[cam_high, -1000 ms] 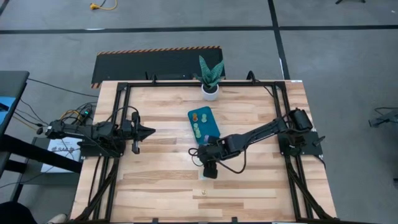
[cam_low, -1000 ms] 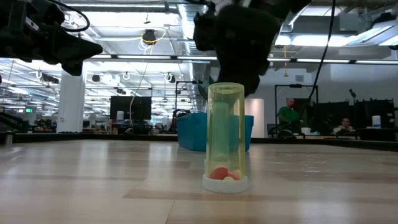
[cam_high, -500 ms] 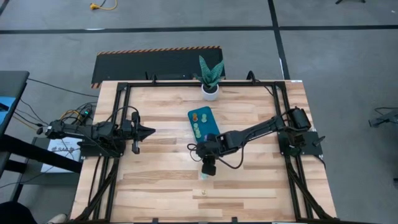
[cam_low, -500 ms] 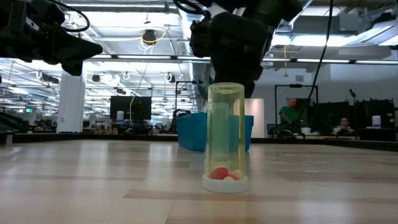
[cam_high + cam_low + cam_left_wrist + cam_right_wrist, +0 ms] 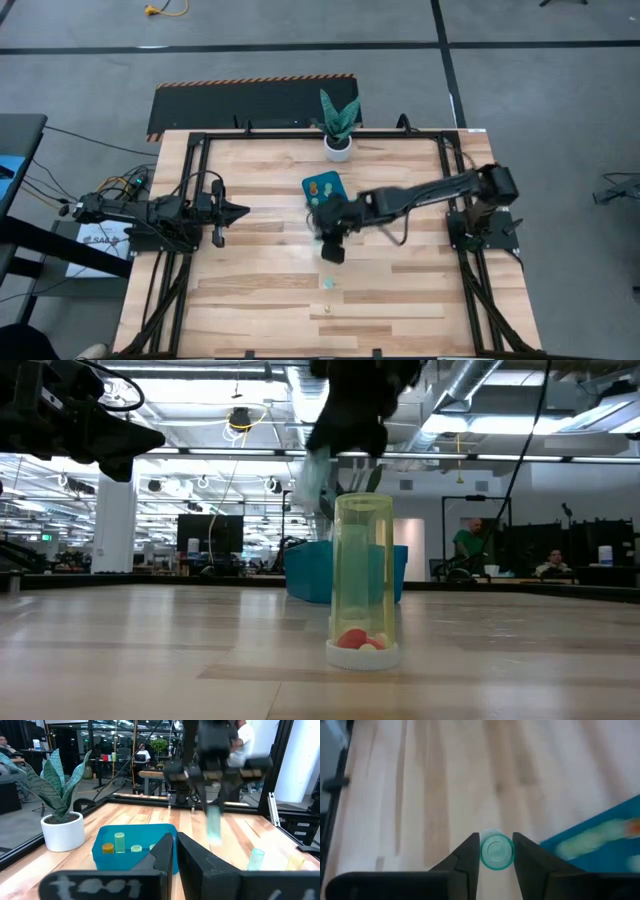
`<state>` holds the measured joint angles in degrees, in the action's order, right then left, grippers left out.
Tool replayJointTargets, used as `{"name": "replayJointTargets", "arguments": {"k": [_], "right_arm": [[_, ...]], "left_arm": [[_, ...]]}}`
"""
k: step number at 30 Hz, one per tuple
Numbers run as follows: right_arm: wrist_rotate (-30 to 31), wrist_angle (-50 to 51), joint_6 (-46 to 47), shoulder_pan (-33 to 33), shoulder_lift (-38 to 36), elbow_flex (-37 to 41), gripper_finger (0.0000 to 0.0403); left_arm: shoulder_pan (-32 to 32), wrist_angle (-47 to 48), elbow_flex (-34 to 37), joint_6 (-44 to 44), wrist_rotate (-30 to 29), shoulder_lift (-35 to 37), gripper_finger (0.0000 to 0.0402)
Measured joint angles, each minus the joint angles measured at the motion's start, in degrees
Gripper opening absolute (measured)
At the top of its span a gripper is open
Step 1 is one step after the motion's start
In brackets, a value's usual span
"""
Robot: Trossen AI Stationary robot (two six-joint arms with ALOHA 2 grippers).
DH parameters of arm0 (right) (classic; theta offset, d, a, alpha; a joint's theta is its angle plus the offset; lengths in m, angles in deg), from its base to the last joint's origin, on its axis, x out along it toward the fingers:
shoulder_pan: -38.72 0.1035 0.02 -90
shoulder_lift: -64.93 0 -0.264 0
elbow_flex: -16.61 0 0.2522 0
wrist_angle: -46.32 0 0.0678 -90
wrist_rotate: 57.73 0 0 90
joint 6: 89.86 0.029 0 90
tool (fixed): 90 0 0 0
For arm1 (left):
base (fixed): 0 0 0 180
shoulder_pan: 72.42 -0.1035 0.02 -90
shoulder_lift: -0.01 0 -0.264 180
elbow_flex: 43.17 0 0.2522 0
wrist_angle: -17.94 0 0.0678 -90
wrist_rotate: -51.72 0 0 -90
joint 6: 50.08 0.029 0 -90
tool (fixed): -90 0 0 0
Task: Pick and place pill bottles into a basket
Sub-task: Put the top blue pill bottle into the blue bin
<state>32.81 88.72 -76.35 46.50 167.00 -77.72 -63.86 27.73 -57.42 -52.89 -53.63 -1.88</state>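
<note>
The right gripper pinches a round, clear teal bottle between its dark fingers, lifted above the pale wood-plank table. The smooth blue plastic basket lies just beside it. The left gripper's fingers sit pressed together, well apart.
</note>
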Motion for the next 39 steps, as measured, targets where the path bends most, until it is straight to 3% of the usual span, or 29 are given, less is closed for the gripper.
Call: {"name": "replayJointTargets", "arguments": {"k": [7, 15, 28, 39], "right_arm": [[6.0, 7.5, -5.3, -6.9, -5.5, -0.1, 0.0094], [5.2, 8.5, -10.0, -13.3, -0.3, -0.1, 0.0099], [1.7, 6.2, -13.4, -16.1, 8.9, 0.0, 0.0098], [1.1, 3.1, -13.1, -16.2, 9.0, 0.0, 0.0136]], "left_arm": [[0.0, 0.0, 0.0, 0.0, 0.0, 0.0, 0.0009], [0.0, 0.0, 0.0, 0.0, 0.0, 0.0, 0.0009], [0.0, 0.0, 0.0, 0.0, 0.0, 0.0, 0.0009], [0.0, 0.0, 0.0, 0.0, 0.0, 0.0, 0.0009]]}}
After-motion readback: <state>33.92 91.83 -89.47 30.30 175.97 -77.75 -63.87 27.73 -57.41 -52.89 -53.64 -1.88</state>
